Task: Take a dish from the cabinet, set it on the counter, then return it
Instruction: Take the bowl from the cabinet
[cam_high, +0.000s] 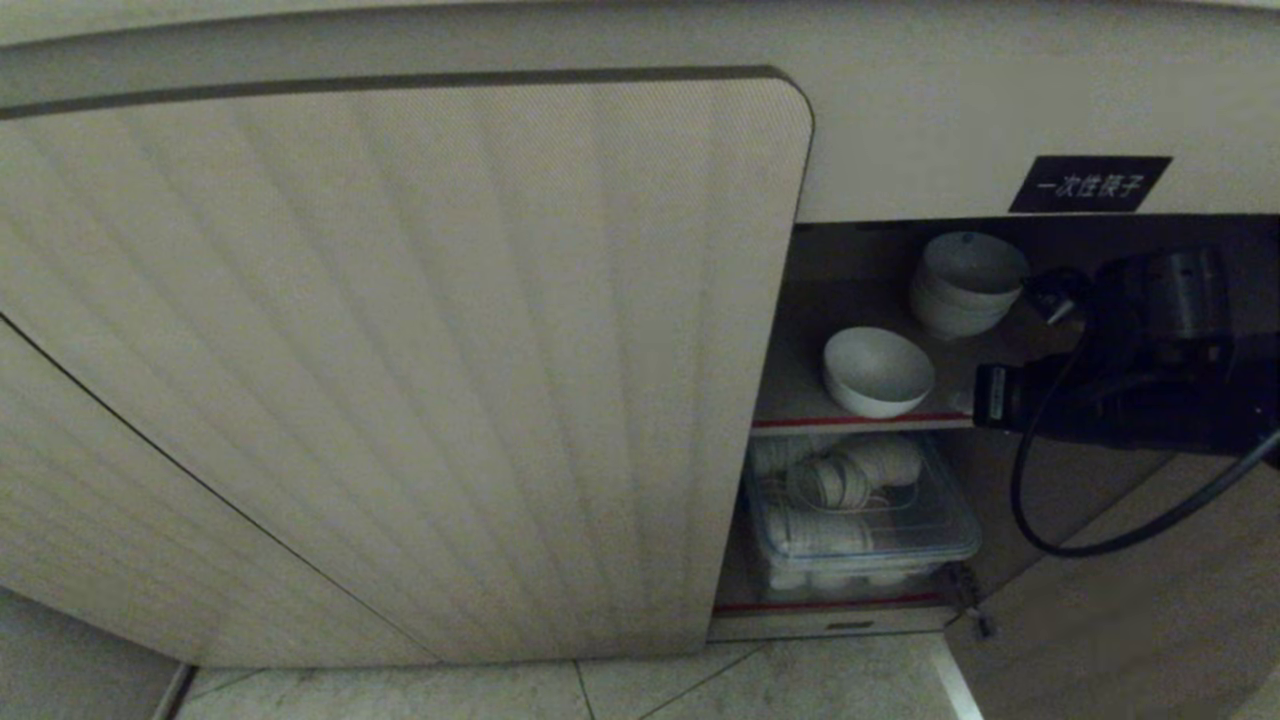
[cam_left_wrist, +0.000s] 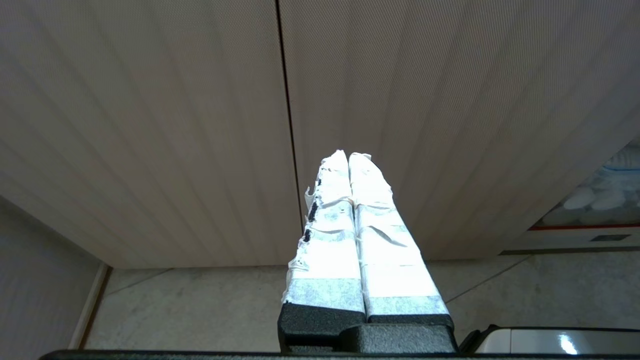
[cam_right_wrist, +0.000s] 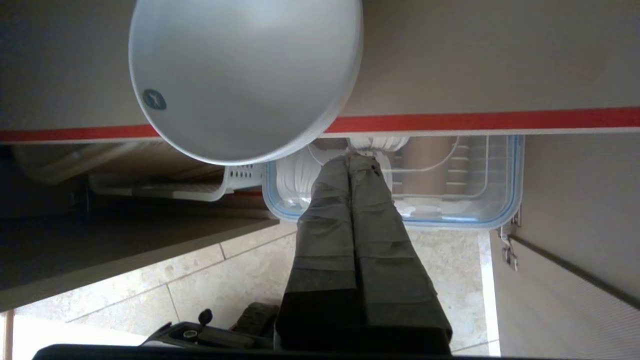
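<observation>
The dish, a small white bowl, is seen resting alone near the front of the cabinet's red-edged upper shelf, its rim reaching the shelf's front edge in the right wrist view; it is held by nothing. Behind it and towards the right, a stack of similar white bowls is set deeper on the same shelf. Below the shelf, a clear plastic box with a blue-tinted rim is placed, filled with white crockery that cannot be told apart. The right gripper is held just outside the shelf's front edge, below and beside the dish and apart from it; its tape-wrapped fingers are pressed together on nothing. The right arm, trailed by a black cable, is seen at the opening's right side under a black label. The left gripper is parked before the closed ribbed door, its white-taped fingers pressed together, above the tiled floor.
</observation>
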